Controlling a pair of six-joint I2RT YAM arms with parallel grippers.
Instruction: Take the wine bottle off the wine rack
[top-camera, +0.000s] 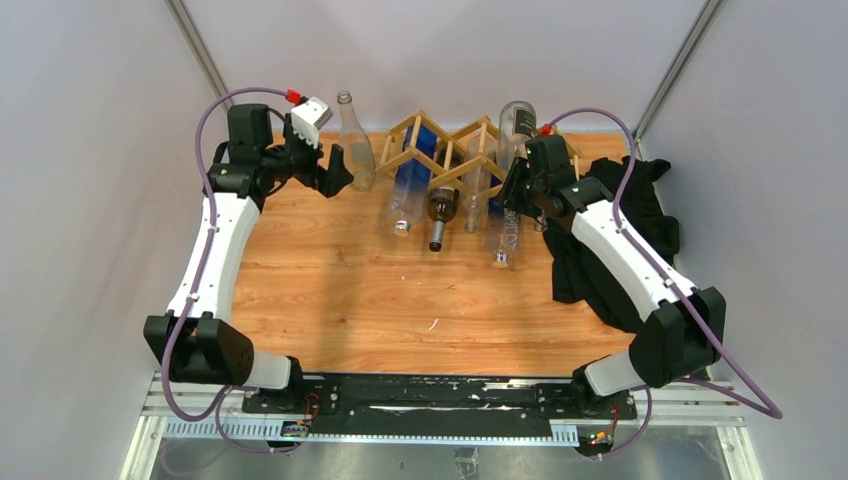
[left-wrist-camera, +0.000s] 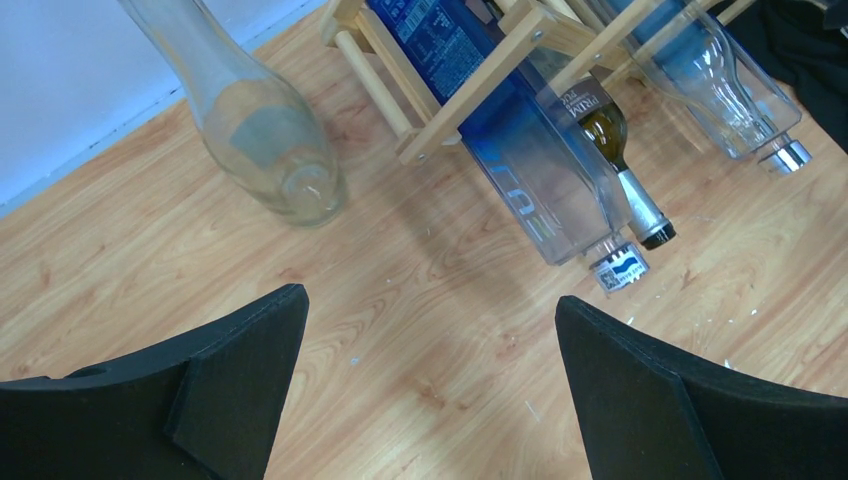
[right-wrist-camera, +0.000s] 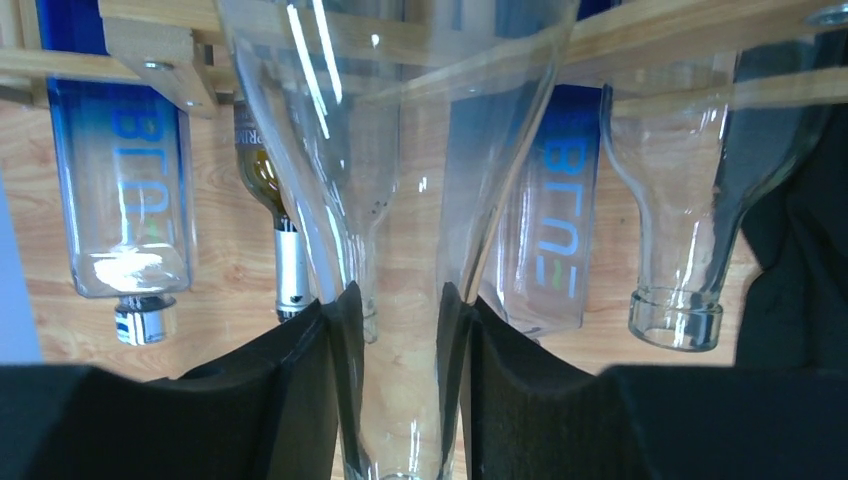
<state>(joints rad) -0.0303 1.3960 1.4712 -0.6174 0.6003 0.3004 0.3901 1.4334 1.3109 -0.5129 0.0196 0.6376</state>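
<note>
The right end effector (right-wrist-camera: 400, 312) is clamped on the neck of a clear bottle (right-wrist-camera: 400, 120) lying in the rack (right-wrist-camera: 650, 30). The left end effector (left-wrist-camera: 430, 300) gapes wide, holding nothing, over the table (left-wrist-camera: 420, 390).

The wine rack (top-camera: 445, 150) is pale bare wood, matt, with visible grain on its slats and round dowels. Under it, the table (top-camera: 330, 290) is orange-brown wood-grain board, smooth with a low sheen and flecked with small white scuffs. In the rack, the clear wine bottle (right-wrist-camera: 400, 180) is colourless glossy glass with bright streaks. Its neck is pinched between the matt black, foam-like pads (right-wrist-camera: 310, 380) of the right gripper (right-wrist-camera: 400, 310). The left gripper (left-wrist-camera: 430, 305) has the same dull black finish. Also in the rack, a blue-tinted bottle (left-wrist-camera: 530, 170) is glossy glass, and a green-glass bottle (left-wrist-camera: 608, 130) wears a satin silver foil capsule. Right of the rack lies a black cloth (top-camera: 580, 280), matt and creased.
</note>
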